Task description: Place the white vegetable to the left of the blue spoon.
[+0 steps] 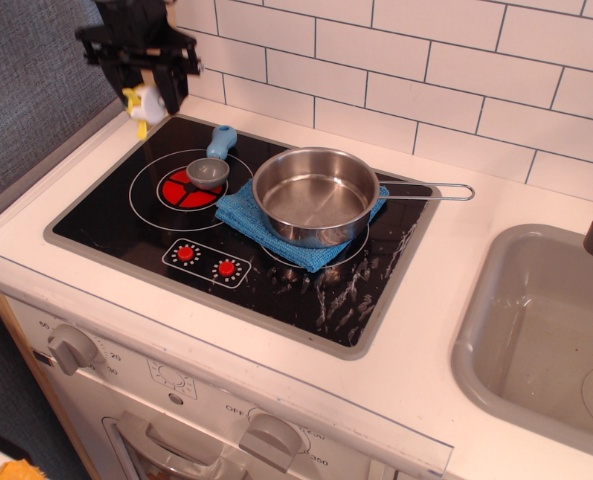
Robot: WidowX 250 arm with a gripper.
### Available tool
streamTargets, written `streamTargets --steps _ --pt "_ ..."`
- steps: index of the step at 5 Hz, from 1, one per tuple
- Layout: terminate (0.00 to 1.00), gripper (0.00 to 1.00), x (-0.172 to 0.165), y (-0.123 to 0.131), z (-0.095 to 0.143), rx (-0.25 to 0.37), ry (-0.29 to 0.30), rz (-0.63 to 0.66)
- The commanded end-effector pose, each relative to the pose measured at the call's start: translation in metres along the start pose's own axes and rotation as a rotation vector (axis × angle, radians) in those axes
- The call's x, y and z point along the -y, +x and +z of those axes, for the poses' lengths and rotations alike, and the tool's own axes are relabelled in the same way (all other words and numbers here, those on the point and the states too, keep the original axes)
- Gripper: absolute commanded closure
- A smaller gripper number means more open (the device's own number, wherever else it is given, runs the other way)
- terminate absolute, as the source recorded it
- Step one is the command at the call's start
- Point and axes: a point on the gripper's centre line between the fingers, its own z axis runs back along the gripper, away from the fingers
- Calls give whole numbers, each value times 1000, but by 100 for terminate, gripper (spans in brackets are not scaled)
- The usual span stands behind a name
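My gripper (144, 100) is at the back left, above the far left corner of the black stovetop (106, 215). It is shut on the white vegetable (145, 102), a small rounded white toy with yellow bits, and holds it in the air. The blue spoon (212, 160) lies on the stovetop, its grey bowl on the red burner and its light blue handle pointing to the back. The vegetable is to the left of the spoon and a little further back.
A steel pan (316, 195) with a long handle sits on a blue cloth (238, 212) right of the spoon. A wooden post (148, 60) stands behind the gripper. A grey sink (536, 330) is at the right. The tiled wall (426, 70) runs along the back.
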Motion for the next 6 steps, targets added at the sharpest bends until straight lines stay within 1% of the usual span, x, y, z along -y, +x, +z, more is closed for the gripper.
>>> streamTargets --steps 1,2,3,4,6 --pt "0 100 -14 8 -8 29 45 14" --pt "0 100 -14 8 -21 5 45 16" --pt "0 0 -14 7 -24 7 30 48" --pt "0 0 -13 6 -23 7 37 64" --pt "0 0 -3 8 0 51 17 51"
